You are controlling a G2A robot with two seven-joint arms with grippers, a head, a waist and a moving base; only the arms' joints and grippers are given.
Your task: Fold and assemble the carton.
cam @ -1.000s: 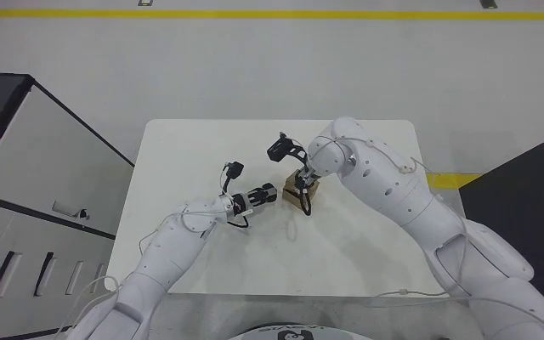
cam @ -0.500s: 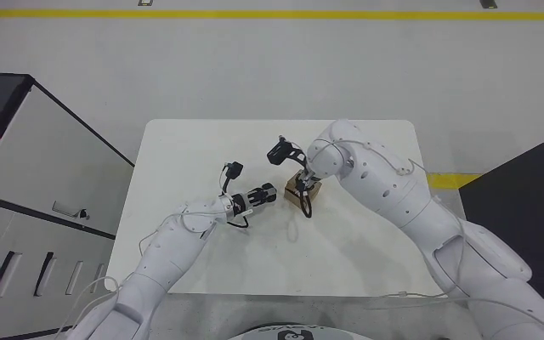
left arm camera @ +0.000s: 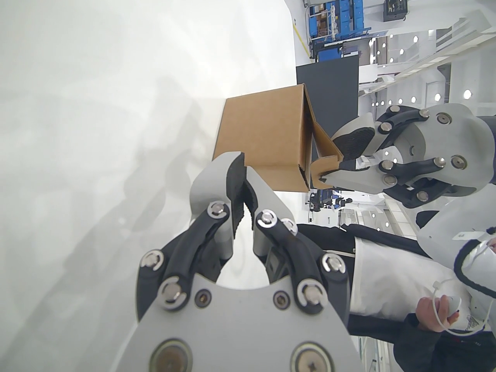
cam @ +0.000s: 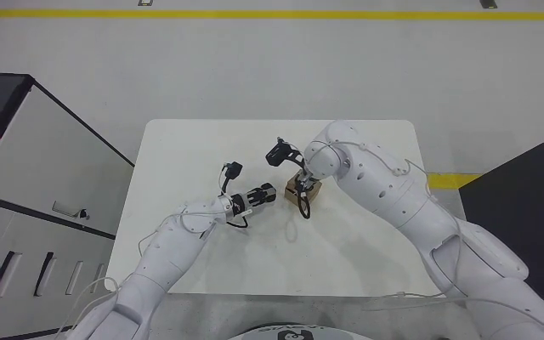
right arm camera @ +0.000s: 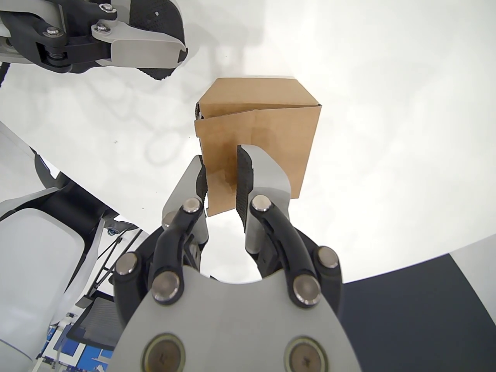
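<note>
Your carton stands on the white table, about at its middle. It is a small brown box with 1 flap sticking out from the side that faces the right arm. Your right gripper is open at that flap, with 1 pad over the outer face of the cardboard and the other by the flap's free edge.

Your left gripper lies low over the table on the carton's opposite side, pointing at it. Its fingers are pressed together and hold nothing. In the right wrist view you see a narrow gap between its tip and the box, so it is just beside the carton and not touching it.

For room, bare tabletop lies on every side of the carton. The far edge, the near edge and both side edges are all well apart from it. The 2 arms themselves are what crowd the box, 1 on each side of it. The tabletop just beyond the carton and just in front of it lies open.

Off the table, a grey cabinet with a dark top stands near the left edge, and a dark panel stands past the right edge. A yellow line crosses the floor well beyond the far edge.
</note>
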